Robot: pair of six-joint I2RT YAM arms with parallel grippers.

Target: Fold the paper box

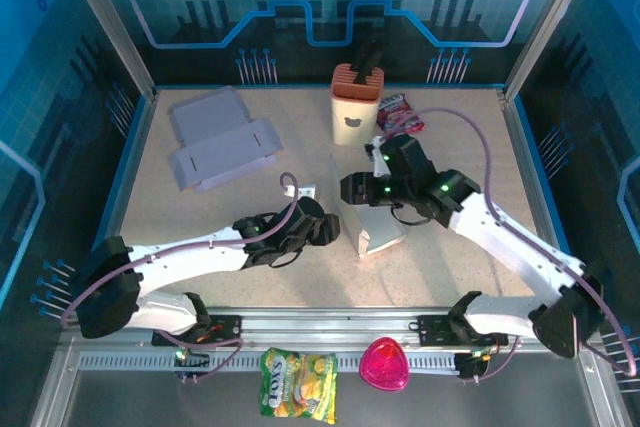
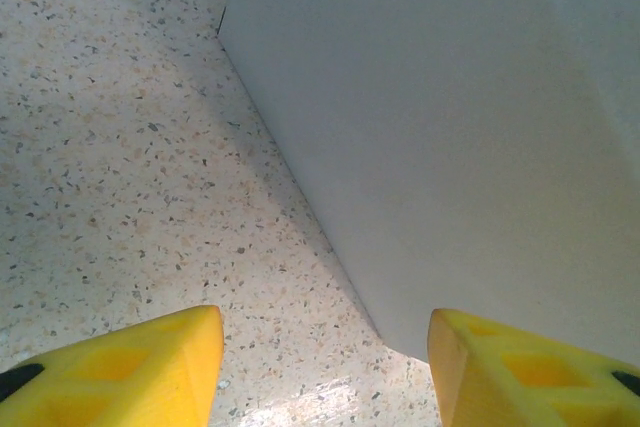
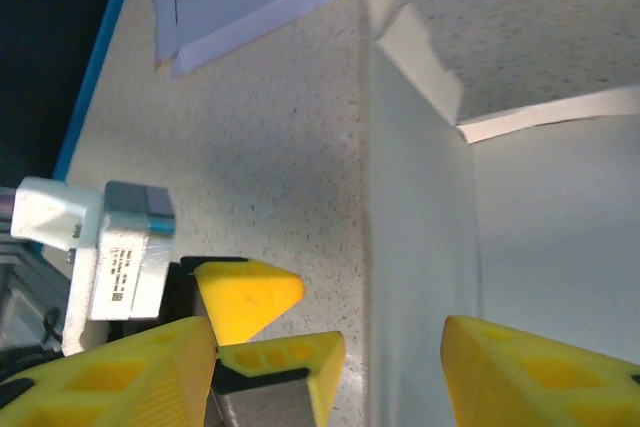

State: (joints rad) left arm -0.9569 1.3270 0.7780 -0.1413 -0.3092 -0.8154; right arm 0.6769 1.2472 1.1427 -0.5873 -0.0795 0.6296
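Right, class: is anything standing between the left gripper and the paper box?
Nothing visible does. In the left wrist view, the open left gripper faces the paper box wall directly, with just a strip of bare table between them.

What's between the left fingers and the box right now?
Nothing: in the left wrist view, only bare speckled table separates the left fingers from the box wall.

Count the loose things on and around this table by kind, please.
Paper boxes: 2, the flat box and the half-folded box
Snack bags: 2, the pink bag and the yellow bag
Orange-topped white container: 1
Pink heart: 1
Total: 6
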